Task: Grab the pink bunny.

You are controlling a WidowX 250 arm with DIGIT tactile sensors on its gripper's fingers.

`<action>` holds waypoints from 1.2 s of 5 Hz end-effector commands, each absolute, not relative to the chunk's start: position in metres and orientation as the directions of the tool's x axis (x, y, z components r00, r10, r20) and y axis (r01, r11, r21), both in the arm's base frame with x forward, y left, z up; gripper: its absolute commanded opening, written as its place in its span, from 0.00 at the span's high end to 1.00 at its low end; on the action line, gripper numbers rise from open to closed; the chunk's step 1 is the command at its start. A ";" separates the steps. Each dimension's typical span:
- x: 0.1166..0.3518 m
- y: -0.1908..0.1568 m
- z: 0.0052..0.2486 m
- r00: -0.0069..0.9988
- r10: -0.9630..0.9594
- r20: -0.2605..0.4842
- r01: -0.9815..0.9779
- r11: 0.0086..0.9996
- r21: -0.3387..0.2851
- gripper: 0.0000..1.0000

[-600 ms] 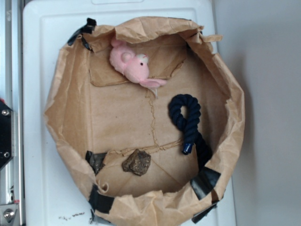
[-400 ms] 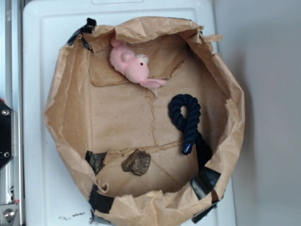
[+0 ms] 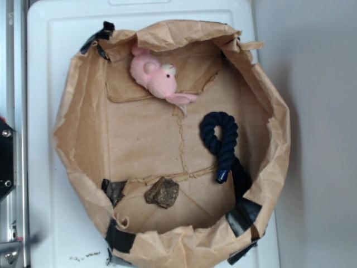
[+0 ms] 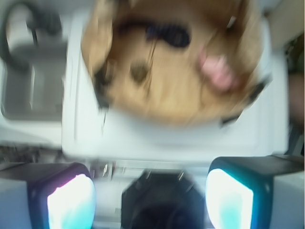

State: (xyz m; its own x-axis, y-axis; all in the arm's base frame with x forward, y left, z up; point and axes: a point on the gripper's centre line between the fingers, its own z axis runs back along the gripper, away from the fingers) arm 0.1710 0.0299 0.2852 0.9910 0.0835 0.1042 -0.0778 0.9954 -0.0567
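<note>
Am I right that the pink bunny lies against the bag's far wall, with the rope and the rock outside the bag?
Not quite: the rope and the rock lie inside the bag, as the exterior view shows. The bunny does lie against its far wall.

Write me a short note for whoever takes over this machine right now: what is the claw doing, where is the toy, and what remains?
Claw: open, holding nothing, high above the paper bag; wrist view is blurred.
Pink bunny: lying inside the bag against its far wall, untouched.
Also in the bag: navy rope and brown lump, both apart from the bunny.
Done: nothing grabbed yet.
Left: bring the claw down over the bunny, close on it, lift.
</note>
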 end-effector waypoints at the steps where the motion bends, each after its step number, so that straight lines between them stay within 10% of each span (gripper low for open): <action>1: 0.268 0.123 0.307 0.982 0.132 0.136 -0.123 0.990 -0.073 0.00; 5: 0.268 0.123 0.307 0.982 0.132 0.136 -0.123 0.990 -0.073 0.00; 6: 0.266 0.118 0.268 0.961 0.263 0.087 -0.259 0.964 -0.060 0.00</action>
State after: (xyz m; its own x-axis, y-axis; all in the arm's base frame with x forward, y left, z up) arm 0.2707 0.1216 0.2437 0.9612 0.2759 0.0015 -0.2750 0.9583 -0.0779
